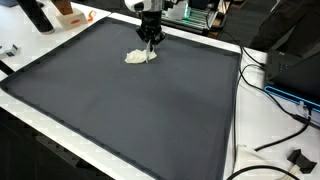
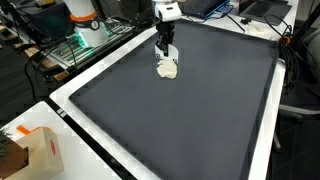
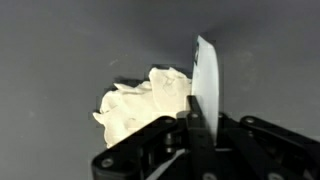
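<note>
A crumpled cream-white cloth or paper wad (image 1: 137, 57) (image 2: 167, 69) lies on the far part of a large dark grey mat (image 1: 130, 110) (image 2: 190, 120). My gripper (image 1: 150, 40) (image 2: 165, 52) hangs right over the wad's edge, pointing down. In the wrist view the gripper (image 3: 200, 122) is shut on a thin, flat white piece (image 3: 205, 80) that sticks out past the fingertips, standing edge-on. The wad (image 3: 140, 105) sits just left of that piece, close to or touching it. What the flat piece is cannot be told.
A white table rim (image 1: 245, 120) borders the mat. Cables (image 1: 285, 125) and a black device (image 1: 295, 65) lie off one side. A small cardboard box (image 2: 35, 150) stands near a corner, and equipment (image 2: 80, 20) sits behind the far edge.
</note>
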Robot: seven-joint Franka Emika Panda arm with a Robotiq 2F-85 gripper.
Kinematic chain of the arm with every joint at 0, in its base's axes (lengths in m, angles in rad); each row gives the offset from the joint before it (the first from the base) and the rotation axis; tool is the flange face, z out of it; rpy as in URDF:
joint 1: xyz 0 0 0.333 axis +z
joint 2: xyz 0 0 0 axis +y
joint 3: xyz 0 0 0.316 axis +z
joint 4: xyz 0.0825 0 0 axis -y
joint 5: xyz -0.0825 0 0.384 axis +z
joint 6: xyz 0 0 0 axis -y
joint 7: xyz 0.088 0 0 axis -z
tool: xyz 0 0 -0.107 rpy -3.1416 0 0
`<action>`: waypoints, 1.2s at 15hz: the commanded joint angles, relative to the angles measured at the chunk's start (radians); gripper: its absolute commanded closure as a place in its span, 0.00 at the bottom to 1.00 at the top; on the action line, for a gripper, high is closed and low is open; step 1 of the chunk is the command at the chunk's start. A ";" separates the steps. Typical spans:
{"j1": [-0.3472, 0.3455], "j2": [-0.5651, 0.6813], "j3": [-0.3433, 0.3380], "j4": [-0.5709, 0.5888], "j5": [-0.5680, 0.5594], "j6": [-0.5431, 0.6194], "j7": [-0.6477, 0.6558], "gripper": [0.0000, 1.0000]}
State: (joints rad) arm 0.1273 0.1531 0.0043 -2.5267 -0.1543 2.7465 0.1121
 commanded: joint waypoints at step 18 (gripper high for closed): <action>-0.003 0.237 0.009 0.277 -0.048 -0.024 -0.113 0.99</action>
State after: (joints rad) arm 0.1275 0.3459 0.0278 -2.2463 -0.2033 2.7479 -0.0217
